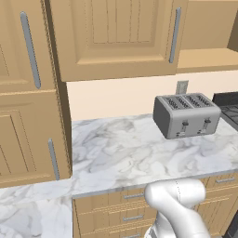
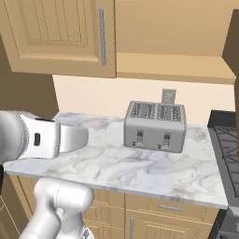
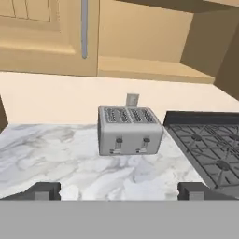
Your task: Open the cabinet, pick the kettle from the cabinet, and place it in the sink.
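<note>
Cabinet [image 1: 116, 37]: wall-mounted, above the table [image 1: 139, 158], door shut in all three views. Raised-panel front w/ grooved centre. Vertical grey bar handle [image 1: 175, 35] sits at door's right edge in left base view; same handle seen near right edge of door in right base view [image 2: 102, 36] and at top of hand view [image 3: 84, 28].

Tool [image 3: 119, 191]: fingertips [image 3: 44, 190] stand wide apart at bottom of hand view, nothing between them. Tool points toward the toaster [image 3: 129, 130] and back wall, well below cabinet handle; no contact w/ door or handle.

Arm [image 2: 42, 137]: white forearm extends horizontally from left edge in right base view, over front-left part of table. Base joint visible low in left base view.

Toaster: boxy grey four-slot unit, upright on marble table, near back wall, front levers facing robot. Wall outlet [image 1: 181, 87] just behind it.

Stove [image 3: 205, 149]: dark cooktop w/ grates, just beside table on right, apart from toaster.

Tall cabinet [image 1: 28, 93]: wooden unit standing on left part of table in left base view, doors shut, two grey bar handles.

Drawers [image 1: 132, 204]: under table front, short horizontal handles, all shut.

Open shelf [image 2: 172, 65]: to right of wall cabinet, under another wooden unit.
</note>
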{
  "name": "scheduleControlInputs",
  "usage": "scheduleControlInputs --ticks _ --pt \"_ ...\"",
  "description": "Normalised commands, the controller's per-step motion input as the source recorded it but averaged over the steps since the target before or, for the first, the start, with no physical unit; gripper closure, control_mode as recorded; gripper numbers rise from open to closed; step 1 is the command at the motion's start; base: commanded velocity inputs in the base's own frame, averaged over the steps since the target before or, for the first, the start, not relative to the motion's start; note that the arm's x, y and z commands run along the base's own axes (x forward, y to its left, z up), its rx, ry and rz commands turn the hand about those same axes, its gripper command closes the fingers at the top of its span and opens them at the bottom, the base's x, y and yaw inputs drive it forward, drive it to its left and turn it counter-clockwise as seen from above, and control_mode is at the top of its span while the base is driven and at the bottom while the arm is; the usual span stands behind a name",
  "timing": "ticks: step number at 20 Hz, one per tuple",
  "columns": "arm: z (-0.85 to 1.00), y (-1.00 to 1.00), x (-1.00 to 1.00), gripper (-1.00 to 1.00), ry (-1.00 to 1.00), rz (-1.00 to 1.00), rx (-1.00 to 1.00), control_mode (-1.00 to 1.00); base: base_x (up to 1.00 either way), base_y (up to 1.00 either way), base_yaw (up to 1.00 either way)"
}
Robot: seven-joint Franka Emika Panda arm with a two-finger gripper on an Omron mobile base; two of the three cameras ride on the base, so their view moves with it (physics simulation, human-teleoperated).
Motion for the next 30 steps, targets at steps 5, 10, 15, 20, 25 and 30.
scheduleControlInputs --ticks 5,10,15,20,25,30 --pt "0.17 0.0 -0.23 -1.0 -0.32 0.16 0.0 -1.0 0.0 0.0 0.0" --pt "0.27 0.09 -0.12 -1.0 -0.32 0.1 0.0 -1.0 0.0 0.0 0.0" --pt "0.36 0.24 0.0 -1.0 -0.24 0.03 0.0 -1.0 0.0 0.0 0.0" --pt "0.26 0.32 0.0 -1.0 -0.18 0.02 0.0 -1.0 0.0 0.0 0.0" --pt "0.13 0.31 0.01 -1.0 -0.11 0.0 0.0 -1.0 0.0 0.0 0.0" --pt "0.06 0.25 0.12 -1.0 -0.05 0.0 0.0 -1.0 0.0 0.0 0.0"
